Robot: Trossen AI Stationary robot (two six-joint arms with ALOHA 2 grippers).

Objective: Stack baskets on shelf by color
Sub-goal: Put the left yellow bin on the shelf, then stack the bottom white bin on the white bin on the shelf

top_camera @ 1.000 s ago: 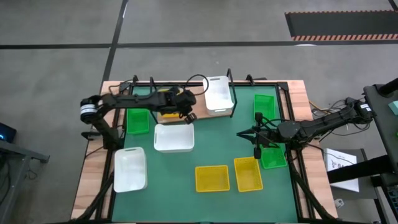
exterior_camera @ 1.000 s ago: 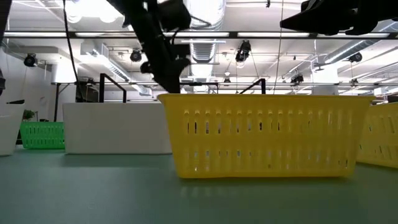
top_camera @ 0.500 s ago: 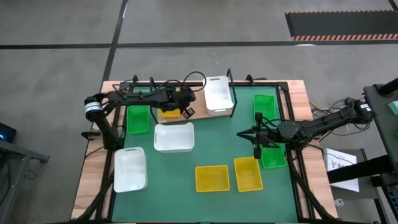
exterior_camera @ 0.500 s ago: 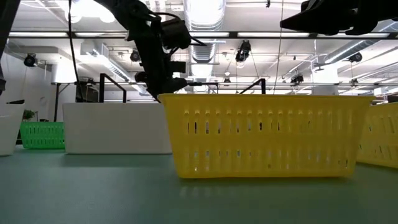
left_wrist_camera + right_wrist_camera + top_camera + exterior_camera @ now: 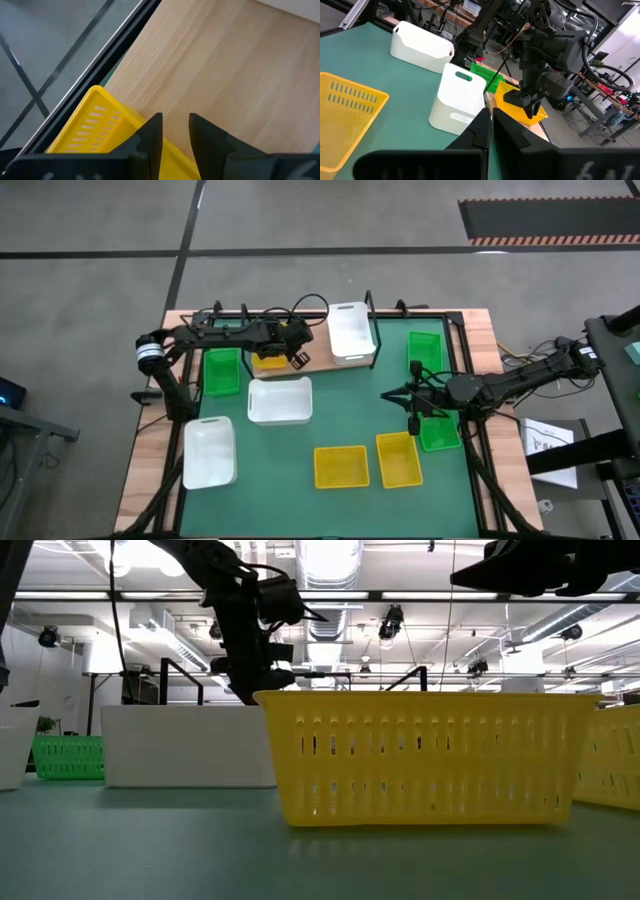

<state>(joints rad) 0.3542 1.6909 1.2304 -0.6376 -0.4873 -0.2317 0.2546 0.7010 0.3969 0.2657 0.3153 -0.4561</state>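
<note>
High view: my left fingers [image 5: 290, 352] are over the shelf [image 5: 318, 362] at the far side of the bench [image 5: 150, 455], part open beside a yellow basket [image 5: 270, 358] that sits on the wood. A white basket [image 5: 350, 332] is on the shelf too, well apart to its right. A green basket [image 5: 221, 372] lies just beside the shelf on the mat. Two more white baskets, two more yellow and two more green wait on the mat. My right fingers [image 5: 412, 424] hang over the mat near a green basket [image 5: 438, 431].

Low view: a big yellow basket [image 5: 425, 755] fills the middle. My left arm [image 5: 245, 620] hangs far behind it.

Left wrist view: my two left fingers [image 5: 152, 132] stand a little apart, not holding the yellow basket. The light wood of the shelf [image 5: 220, 65] is right under it.

Right wrist view: my right fingers [image 5: 485, 127] are pressed together with nothing in them. Far off I see my left fingers [image 5: 527, 102] by the yellow basket [image 5: 517, 107] on the shelf edge.

To do this step well, I think I should make sure the basket sits flat and fully on the wood, not hanging over the edge. Then I should lift my fingers straight up, so I don't drag it. The other yellow ones will go inside it.
</note>
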